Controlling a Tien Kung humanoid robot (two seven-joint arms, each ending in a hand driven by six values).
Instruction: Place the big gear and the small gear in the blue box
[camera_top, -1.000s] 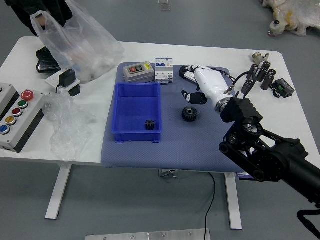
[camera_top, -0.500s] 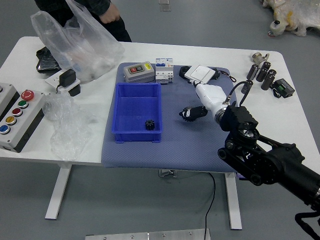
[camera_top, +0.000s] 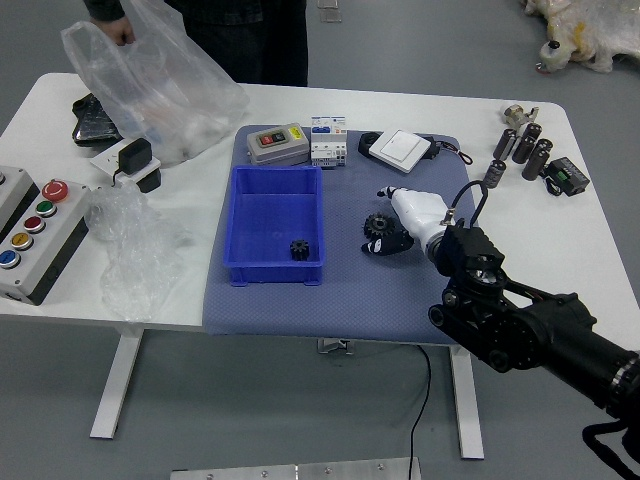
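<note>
Black big gear (camera_top: 377, 225) now between fingers (camera_top: 391, 243)

A glossy blue plastic box (camera_top: 275, 270) with smooth walls sits on a matt, finely textured blue-grey mat (camera_top: 350, 305), spread over a smooth white table (camera_top: 200, 318). Near the box is a dark, matt, rough-toothed gear (camera_top: 378, 225). Thin, crinkled clear plastic bags catch the light, the larger one (camera_top: 185, 95) shiny and translucent, across the table from dark cylinders (camera_top: 537, 160) with a metallic sheen.
</note>
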